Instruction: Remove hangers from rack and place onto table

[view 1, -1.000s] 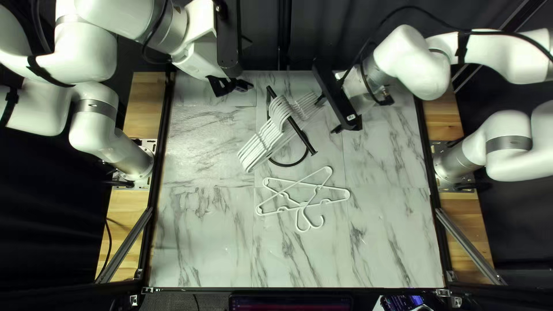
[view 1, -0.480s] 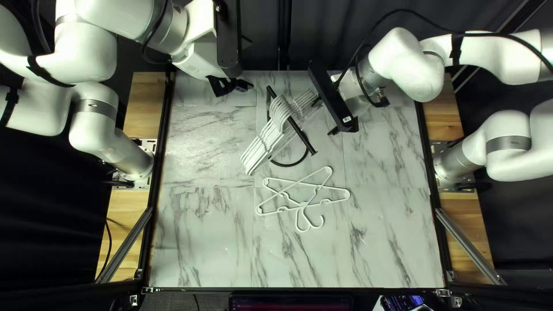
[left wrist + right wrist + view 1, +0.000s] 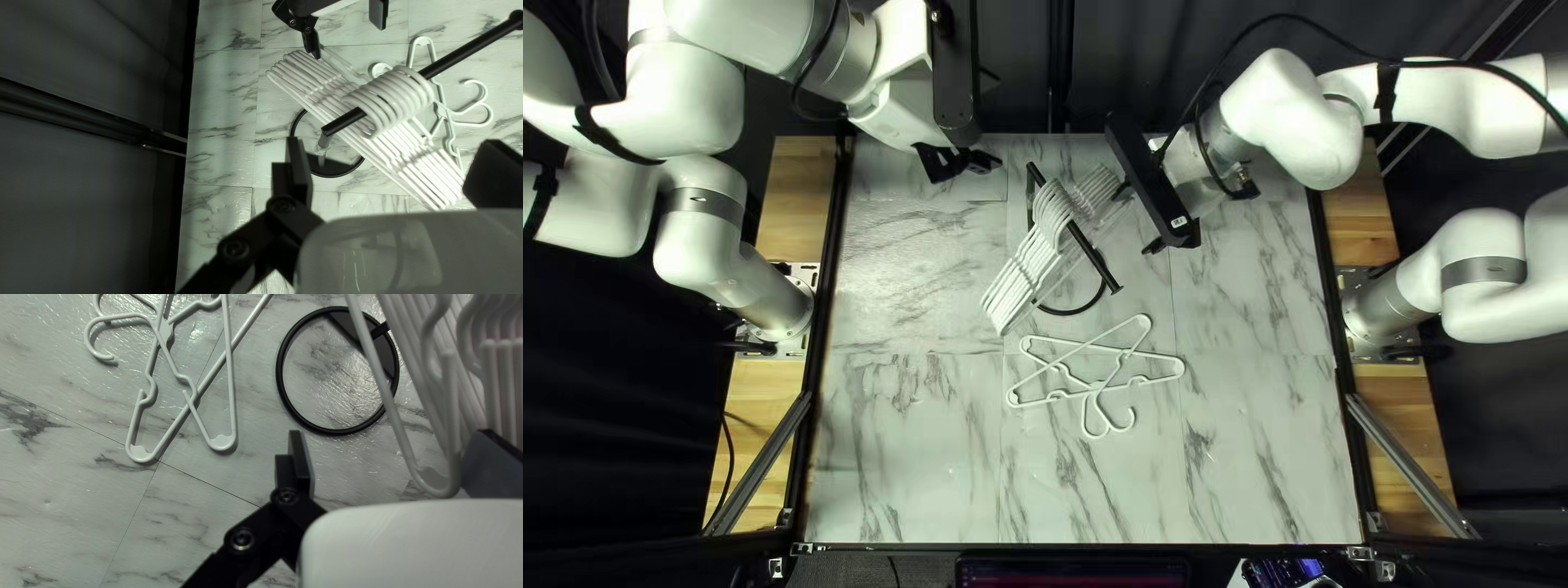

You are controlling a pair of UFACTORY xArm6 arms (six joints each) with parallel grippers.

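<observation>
My left gripper [image 3: 967, 163] is above the table's far left part, left of the rack [image 3: 1080, 237]. Several white hangers [image 3: 1026, 272] hang bunched on the rack's black bar. My right gripper [image 3: 1140, 221] is at their right ends. In the left wrist view my left gripper [image 3: 393, 146] stands open, above and short of the hangers [image 3: 357, 117]. In the right wrist view my right gripper [image 3: 391, 438] stands open; the end of the outermost hanger [image 3: 436, 484] lies between its fingers, close beside one. Two loose hangers [image 3: 1097, 387] lie crossed on the table in front of the rack.
The rack's round base [image 3: 280, 370] rests on the marble-patterned table [image 3: 904, 436]. Black rails [image 3: 815, 327] run along the table's sides. A dark curtain [image 3: 98, 190] hangs beyond the far edge.
My right gripper has moved slightly left, toward the rack. The hanging hangers have swung a little, their lower left ends shifting right, and one now stands apart from the bunch. The left arm is still.
</observation>
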